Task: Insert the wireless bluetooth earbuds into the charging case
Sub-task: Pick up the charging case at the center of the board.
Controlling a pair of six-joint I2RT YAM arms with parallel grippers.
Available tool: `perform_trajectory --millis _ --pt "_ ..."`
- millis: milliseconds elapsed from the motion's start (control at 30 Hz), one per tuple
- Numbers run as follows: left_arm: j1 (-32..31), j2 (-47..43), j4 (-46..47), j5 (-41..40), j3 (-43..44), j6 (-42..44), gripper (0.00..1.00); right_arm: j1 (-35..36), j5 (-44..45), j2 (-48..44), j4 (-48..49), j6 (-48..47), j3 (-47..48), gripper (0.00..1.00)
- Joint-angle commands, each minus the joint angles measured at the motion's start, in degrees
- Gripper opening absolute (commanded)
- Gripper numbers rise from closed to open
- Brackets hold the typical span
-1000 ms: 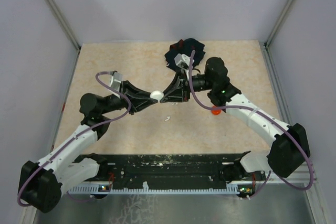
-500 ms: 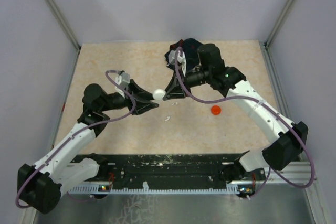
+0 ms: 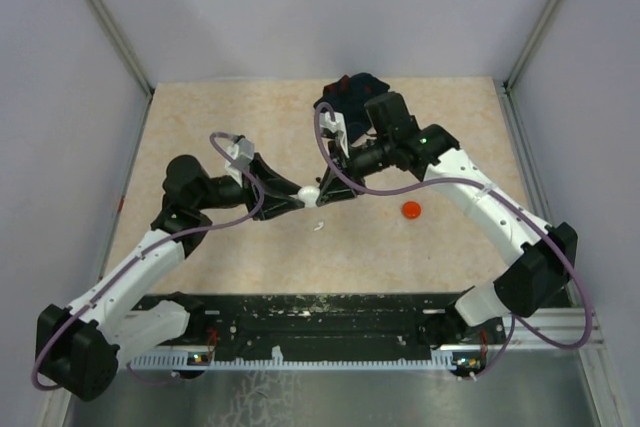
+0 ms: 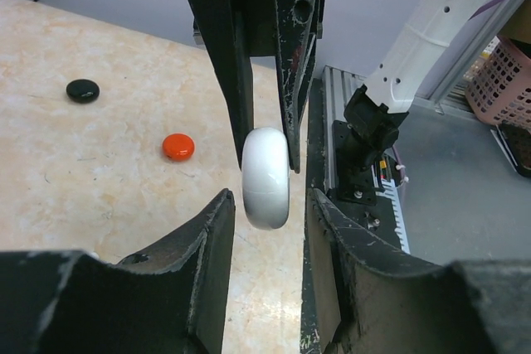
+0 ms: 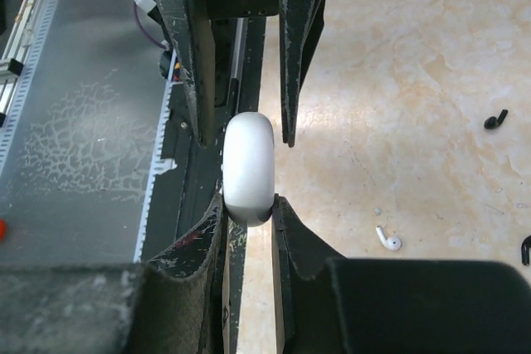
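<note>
Three cases show: white case (image 4: 265,178), orange case (image 3: 410,210), black case (image 4: 83,89). Left gripper (image 3: 299,195) jaws stand released around the white case above bench (image 3: 200,117) centre; right gripper (image 3: 323,191) jaws clamp it. One white earbud (image 3: 318,226) lies just toward the near edge from the jaws; one black earbud (image 5: 496,119) lies farther off.

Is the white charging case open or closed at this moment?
Closed. Both wrist views show the white charging case as one smooth puck, no lid raised, clamped on edge by the right gripper's fingers.
</note>
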Motion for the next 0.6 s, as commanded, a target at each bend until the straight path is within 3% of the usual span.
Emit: perform_trajectory --millis 0,233,433,567 --pt "-0.2 0.7 0.5 1.8 2.2 0.1 0.45 0.9 -0.8 -0.1 0.8 -1.2 3.8 0.00" --pt "-0.2 1.3 0.4 1.5 2.0 -0.1 0.42 1.6 -0.5 -0.1 2.4 -0.2 3.8 0.00" --pt "-0.2 1.2 0.7 1.2 1.8 0.0 0.11 2.0 -1.0 0.3 2.5 -0.5 3.6 0.00" --pt "-0.2 1.1 -1.1 1.1 1.8 1.5 0.01 2.0 -0.4 -1.0 6.5 2.2 1.9 0.21"
